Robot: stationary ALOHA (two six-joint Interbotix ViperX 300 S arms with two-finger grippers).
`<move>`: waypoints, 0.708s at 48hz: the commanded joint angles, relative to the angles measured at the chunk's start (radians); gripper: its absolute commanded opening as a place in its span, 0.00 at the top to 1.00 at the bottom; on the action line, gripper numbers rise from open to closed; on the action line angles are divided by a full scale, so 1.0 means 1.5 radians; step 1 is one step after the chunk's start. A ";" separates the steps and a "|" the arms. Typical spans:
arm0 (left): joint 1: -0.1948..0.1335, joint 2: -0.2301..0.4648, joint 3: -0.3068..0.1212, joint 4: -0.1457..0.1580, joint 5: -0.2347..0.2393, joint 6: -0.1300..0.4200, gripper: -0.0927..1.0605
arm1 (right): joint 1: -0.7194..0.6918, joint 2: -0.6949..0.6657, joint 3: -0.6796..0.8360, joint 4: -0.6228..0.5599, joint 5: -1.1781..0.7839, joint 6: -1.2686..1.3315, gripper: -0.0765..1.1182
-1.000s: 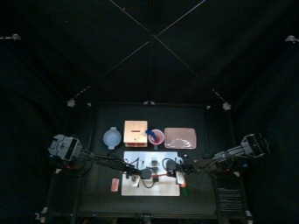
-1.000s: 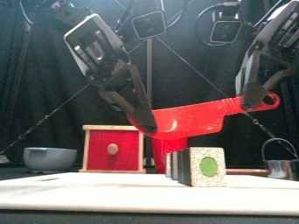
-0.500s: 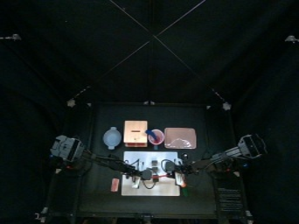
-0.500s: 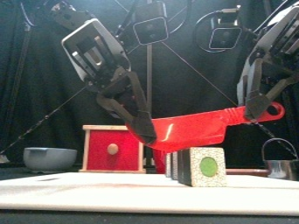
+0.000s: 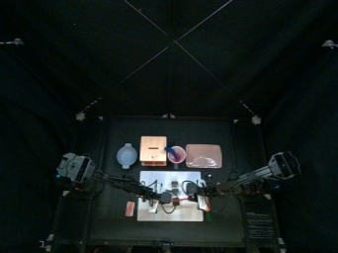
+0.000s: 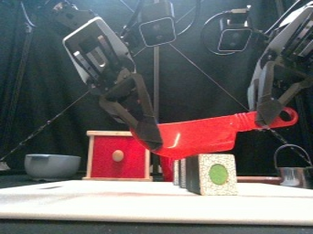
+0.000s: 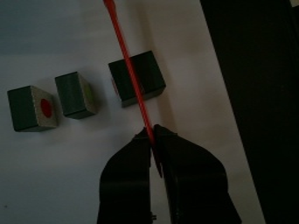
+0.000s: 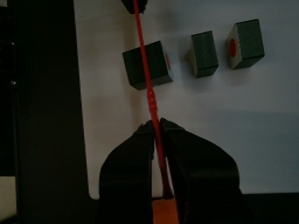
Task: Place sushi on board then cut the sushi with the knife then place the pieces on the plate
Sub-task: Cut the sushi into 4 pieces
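Left gripper (image 6: 154,139) slanted down from the upper left, jaws pinched on the tip of the red knife (image 6: 202,133). Right gripper (image 6: 261,111) hung steeply from the upper right, jaws clamped on its handle.

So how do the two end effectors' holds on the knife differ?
The left end effector pinches the red knife at its blade end; the right end effector grips its handle. The left end effector sits lower than the right, so it slopes. Both are shut on it, above the sushi.

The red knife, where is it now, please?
Front view: the red knife hangs above the sushi piece on the white board, left gripper on its blade, right gripper on its handle.
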 commanded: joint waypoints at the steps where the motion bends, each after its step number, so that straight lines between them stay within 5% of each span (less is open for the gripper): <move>1: -0.019 -0.010 -0.012 -0.001 0.006 0.003 0.57 | -0.001 -0.013 -0.011 -0.003 0.002 0.001 0.54; 34: -0.016 -0.007 -0.020 0.004 0.024 0.004 0.57 | 0.005 -0.013 -0.012 -0.011 0.002 0.001 0.54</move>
